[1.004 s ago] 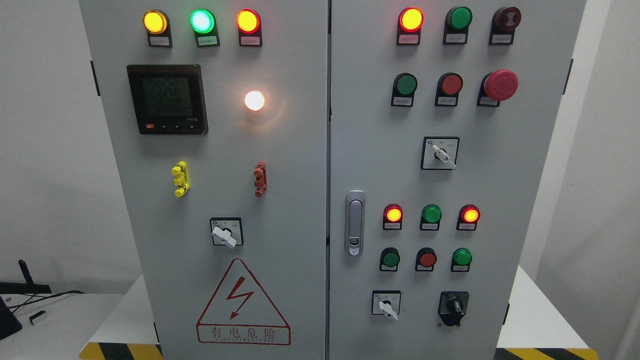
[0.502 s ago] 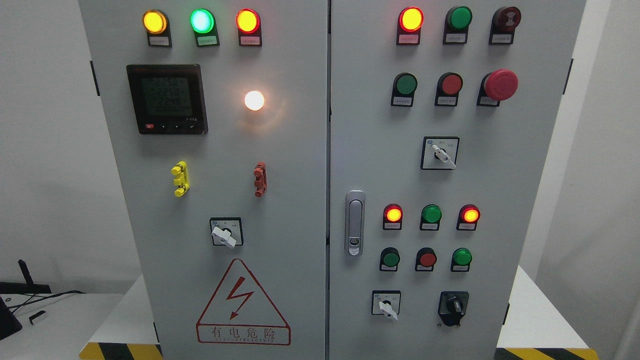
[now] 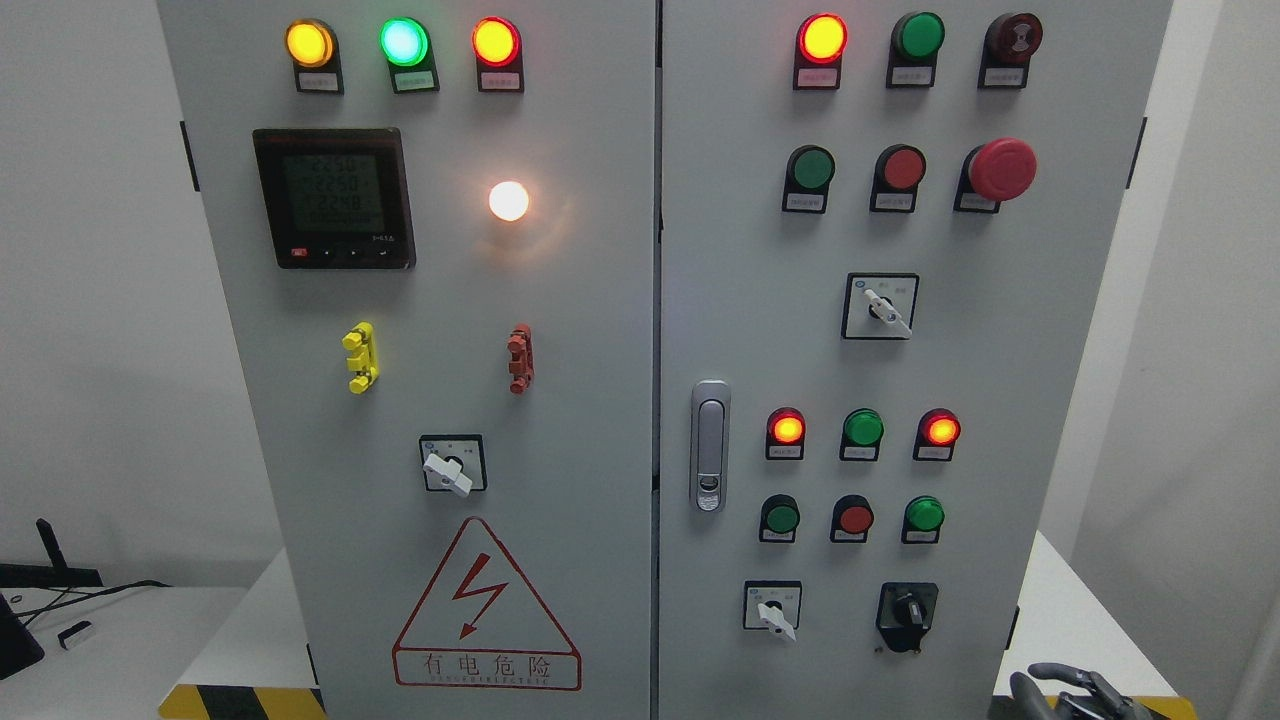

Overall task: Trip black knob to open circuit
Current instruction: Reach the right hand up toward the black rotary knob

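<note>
One black knob (image 3: 908,609), warning triangle (image 3: 487,604) — "有电危险", right robot hand (image 3: 1068,692) low.

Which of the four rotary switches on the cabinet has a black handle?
The black knob at the right door's bottom right, nearest the right hand; the other three have white handles.

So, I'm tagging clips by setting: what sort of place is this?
Probably an electrical test or training room: a grey control cabinet with lit indicator lamps, a digital meter and a high-voltage warning triangle.
</note>
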